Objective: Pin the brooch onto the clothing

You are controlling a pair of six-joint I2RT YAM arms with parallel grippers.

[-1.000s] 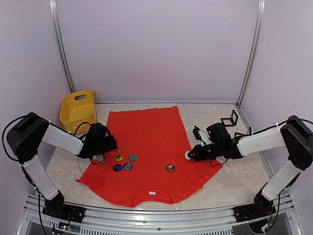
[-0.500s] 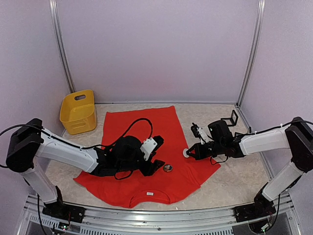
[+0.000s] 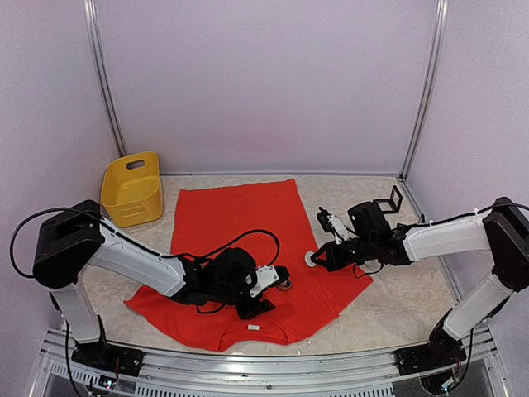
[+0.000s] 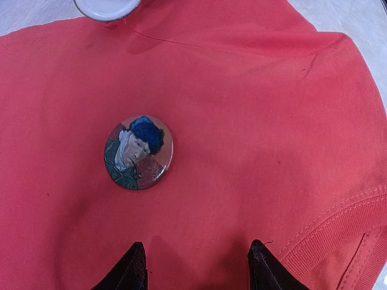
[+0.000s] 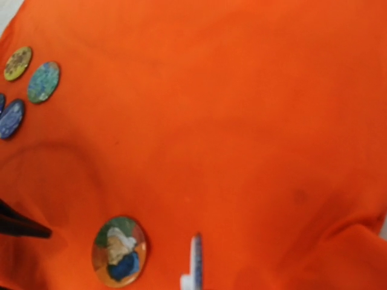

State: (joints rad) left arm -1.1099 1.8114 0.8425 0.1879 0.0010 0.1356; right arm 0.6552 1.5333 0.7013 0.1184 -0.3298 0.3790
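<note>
The red-orange T-shirt (image 3: 248, 215) lies flat on the table, neck toward the near edge. A portrait brooch (image 4: 138, 152) lies on it and also shows in the right wrist view (image 5: 119, 251). My left gripper (image 4: 198, 263) is open and empty, with its fingertips (image 4: 134, 266) just short of that brooch and low over the cloth; in the top view (image 3: 279, 281) it is beside it. My right gripper (image 3: 321, 259) holds a white-backed brooch (image 3: 316, 260) at the shirt's right edge. That brooch is seen edge-on in the right wrist view (image 5: 195, 266) and at the top of the left wrist view (image 4: 106, 7).
Four more brooches (image 5: 43, 81) lie on the shirt's left part; the left arm hides them in the top view. A yellow basket (image 3: 132, 186) stands at the back left. A small black stand (image 3: 388, 201) sits at the back right.
My left arm has swung from the shirt's left edge across the shirt to the portrait brooch. My right gripper has shifted slightly left with its brooch.
</note>
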